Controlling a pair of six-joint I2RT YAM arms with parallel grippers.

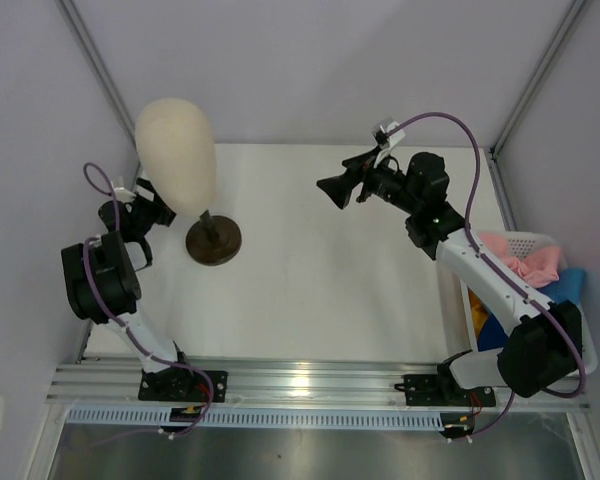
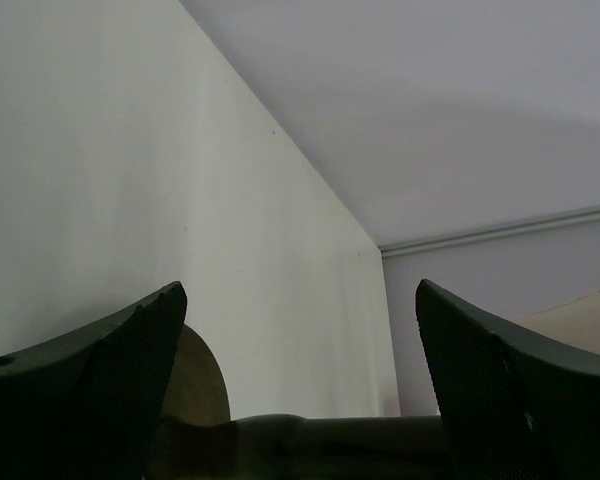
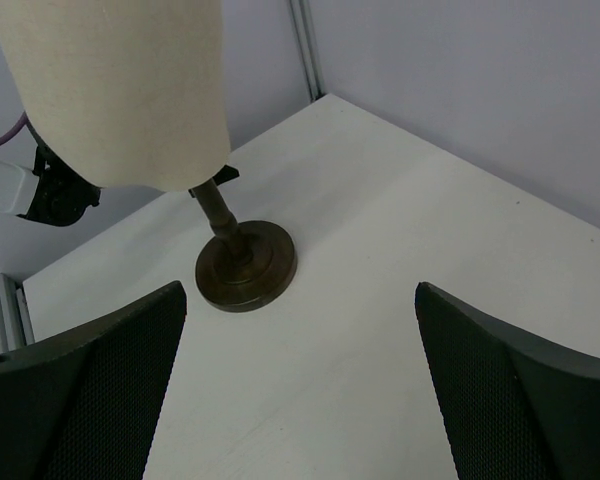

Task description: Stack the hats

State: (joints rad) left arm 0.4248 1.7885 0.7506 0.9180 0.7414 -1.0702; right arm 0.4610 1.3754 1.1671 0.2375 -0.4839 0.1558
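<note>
The hats lie bunched in a white basket (image 1: 536,238) at the right edge. A pink hat (image 1: 525,260) is on top, a light blue hat (image 1: 572,284) is beside it, and a yellow hat (image 1: 477,318) and a darker blue hat (image 1: 496,338) show under the right arm. My right gripper (image 1: 334,190) (image 3: 300,300) hangs open and empty over mid-table, pointing left. My left gripper (image 1: 162,212) (image 2: 300,300) is open at the cream head form (image 1: 175,150). The form's dark stem (image 2: 310,440) crosses low between its fingers.
The head form's dark round base (image 1: 214,241) (image 3: 246,268) stands on the white table (image 1: 340,290) left of centre. Grey walls close in the back and both sides. A metal rail (image 1: 310,380) with both arm bases runs along the near edge.
</note>
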